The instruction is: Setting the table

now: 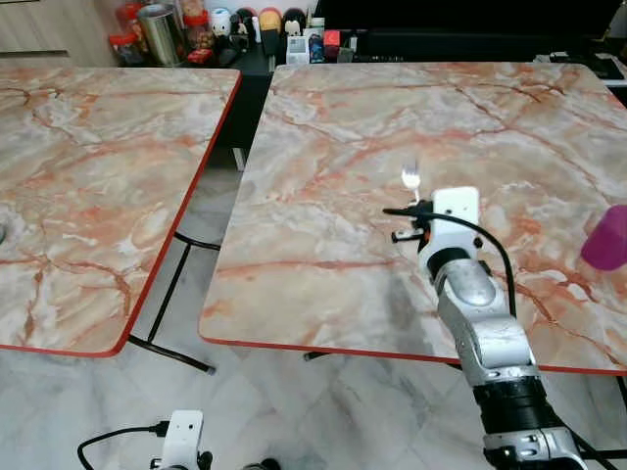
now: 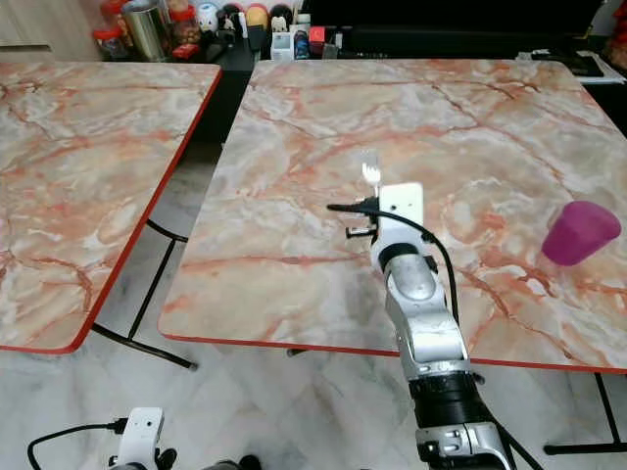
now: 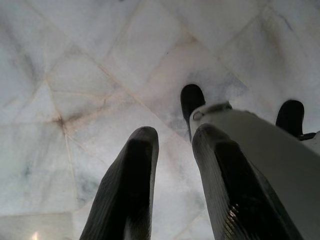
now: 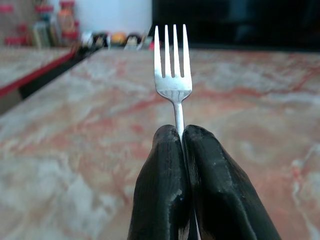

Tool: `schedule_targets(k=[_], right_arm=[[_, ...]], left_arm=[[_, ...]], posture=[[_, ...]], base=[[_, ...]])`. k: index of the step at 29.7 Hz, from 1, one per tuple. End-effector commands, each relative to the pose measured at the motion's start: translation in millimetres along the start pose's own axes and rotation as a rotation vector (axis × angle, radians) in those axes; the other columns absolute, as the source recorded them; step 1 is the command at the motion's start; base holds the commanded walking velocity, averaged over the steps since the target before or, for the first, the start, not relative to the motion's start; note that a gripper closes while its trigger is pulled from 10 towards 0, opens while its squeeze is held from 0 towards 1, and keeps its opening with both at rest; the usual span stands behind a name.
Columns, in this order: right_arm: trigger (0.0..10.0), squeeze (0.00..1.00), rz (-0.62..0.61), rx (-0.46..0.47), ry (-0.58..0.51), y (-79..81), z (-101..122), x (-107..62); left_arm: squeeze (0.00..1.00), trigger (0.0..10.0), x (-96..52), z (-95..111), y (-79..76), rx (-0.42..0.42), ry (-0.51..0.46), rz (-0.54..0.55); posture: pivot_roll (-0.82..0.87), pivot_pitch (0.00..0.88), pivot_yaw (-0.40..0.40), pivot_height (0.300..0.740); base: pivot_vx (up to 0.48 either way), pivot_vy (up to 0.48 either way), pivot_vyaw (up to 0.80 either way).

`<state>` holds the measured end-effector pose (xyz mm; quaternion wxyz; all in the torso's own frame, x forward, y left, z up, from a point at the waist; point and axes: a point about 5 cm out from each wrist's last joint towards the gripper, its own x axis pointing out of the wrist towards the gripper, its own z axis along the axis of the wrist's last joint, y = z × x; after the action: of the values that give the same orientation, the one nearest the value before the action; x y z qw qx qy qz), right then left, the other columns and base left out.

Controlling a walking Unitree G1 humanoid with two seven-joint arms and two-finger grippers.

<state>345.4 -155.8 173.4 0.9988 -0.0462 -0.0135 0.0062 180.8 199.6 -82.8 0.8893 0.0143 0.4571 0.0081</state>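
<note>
Marble-patterned tabletops with red edges lie before us: the left table (image 1: 88, 186) at our left, a dark gap with black legs over pale floor tiles (image 1: 294, 411), and then the right table (image 1: 411, 176) ahead. Low at our left, our left gripper (image 3: 172, 150) hangs idle over the floor, its two black fingers parted with nothing between them. Along the far edge behind the tables stands a row of jars and small containers (image 1: 181, 29). Over the middle of the right table our right gripper (image 4: 182, 137) reaches forward on its silver arm, fingers clenched on the handle of a silver fork (image 4: 173, 65). We hold the fork above the tabletop with its four tines pointing away from us; whether it touches the surface we cannot tell. Further right, near that table's right edge, a pink cup (image 2: 578, 233) can be seen.
</note>
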Motion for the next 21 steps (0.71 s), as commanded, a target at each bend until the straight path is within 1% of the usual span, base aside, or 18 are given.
schedule_targets(k=[1,6,10,13,15,21], right_arm=[[10.0,0.00,0.004,0.010,-0.047,4.7,9.7,1.1],[10.0,0.00,0.009,0.030,-0.070,7.2,10.0,1.5],[10.0,0.00,0.004,0.028,-0.061,8.3,8.4,2.1],[10.0,0.00,0.009,0.037,-0.076,8.8,9.0,2.2],[10.0,0.00,0.013,0.031,-0.091,10.2,11.6,2.8],[10.0,0.00,0.011,0.033,-0.088,11.6,11.6,3.9]], left_arm=[[0.00,10.0,-2.4,-12.3,2.4,0.011,0.040,0.013],[0.00,10.0,-3.1,-16.4,1.2,0.012,0.051,0.015],[0.00,10.0,-3.5,-18.6,0.9,0.013,0.056,0.017],[0.00,10.0,-3.8,-19.7,1.2,0.014,0.059,0.019],[0.00,10.0,-5.1,-22.8,5.3,0.015,0.065,0.029],[0.00,10.0,-7.2,-26.0,14.0,0.010,0.070,0.045]], posture=[[-0.03,0.077,0.034,0.740],[-0.03,0.069,0.031,0.740],[-0.02,0.068,0.029,0.740],[-0.02,0.068,0.029,0.740],[-0.02,0.086,0.030,0.740],[-0.01,0.099,0.032,0.740]], base=[[0.000,0.480,0.00],[0.000,0.480,0.00],[0.000,0.480,-0.80],[0.000,0.480,-0.80],[0.000,0.480,0.00],[0.000,0.480,0.00]])
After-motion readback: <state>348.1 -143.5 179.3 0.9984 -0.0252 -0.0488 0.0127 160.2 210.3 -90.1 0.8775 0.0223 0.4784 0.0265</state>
